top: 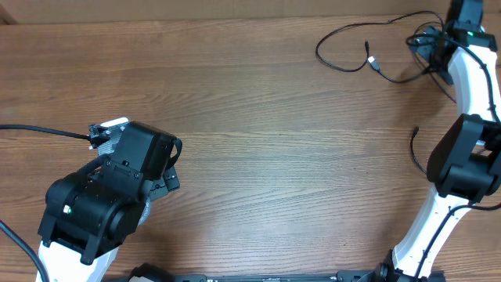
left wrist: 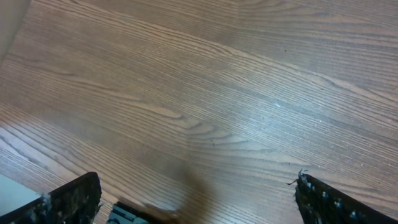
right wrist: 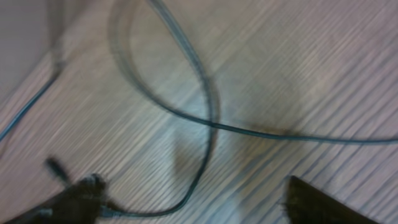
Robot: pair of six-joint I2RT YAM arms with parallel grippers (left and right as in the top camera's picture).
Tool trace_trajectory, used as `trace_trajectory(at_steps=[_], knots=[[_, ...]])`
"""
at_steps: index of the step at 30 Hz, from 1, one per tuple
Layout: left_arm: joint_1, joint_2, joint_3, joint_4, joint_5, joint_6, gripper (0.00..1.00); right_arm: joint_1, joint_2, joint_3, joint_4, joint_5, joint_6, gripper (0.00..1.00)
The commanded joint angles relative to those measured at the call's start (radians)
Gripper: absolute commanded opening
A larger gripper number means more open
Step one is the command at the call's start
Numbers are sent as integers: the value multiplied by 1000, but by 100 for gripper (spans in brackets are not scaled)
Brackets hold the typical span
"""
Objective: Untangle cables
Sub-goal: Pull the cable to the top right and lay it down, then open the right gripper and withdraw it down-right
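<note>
- The cables point(top: 344, 39) lay on the table point(top: 258, 110) at its far right corner, spread in a loose loop.
- One plug end point(top: 370, 59) lay close to that loop.
- The right gripper point(top: 433, 48) stood above the cables' right end, with a strand point(right wrist: 205, 106) crossing the table ahead of its fingers point(right wrist: 81, 196).
- The left gripper point(top: 174, 166) stood over the near left of the table, well apart from the cables.

No lettering, label, brand, number or sign is legible in any view.
</note>
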Motion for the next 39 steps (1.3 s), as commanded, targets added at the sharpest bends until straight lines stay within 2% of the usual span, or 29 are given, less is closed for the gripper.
trace_trajectory(at_steps=[1, 2, 4, 10, 18, 19, 22, 23, 25, 28, 36, 39], knots=[[4, -1, 2, 2, -21, -14, 100, -18, 45, -15, -2, -84, 29, 78], [4, -1, 2, 2, -21, -14, 100, -21, 58, -21, 3, -93, 31, 71], [4, -1, 2, 2, -21, -14, 100, -22, 71, -36, 21, -97, 37, 67], [4, -1, 2, 2, -21, -14, 100, -20, 128, -48, 71, -109, 56, 60], [4, -1, 2, 2, -21, -14, 100, -18, 206, -51, 134, -121, 55, 59], [4, 0, 2, 2, -21, -14, 99, -16, 209, -51, 136, -125, 55, 54], [4, -1, 2, 2, -21, -14, 100, -13, 211, -51, 157, -166, 47, 22], [4, -1, 2, 2, -21, -14, 99, -13, 211, -51, 162, -182, 47, 18], [4, 0, 2, 2, -21, -14, 99, -13, 211, -51, 175, -255, 8, 4], [4, -1, 2, 2, -21, -14, 99, -13, 208, -49, 164, -341, -89, 4], [4, -1, 2, 2, -21, -14, 99, -7, 78, -17, 45, -356, -90, 4], [4, -1, 2, 2, -21, -14, 100, 16, 34, -17, -14, -477, -225, 4]])
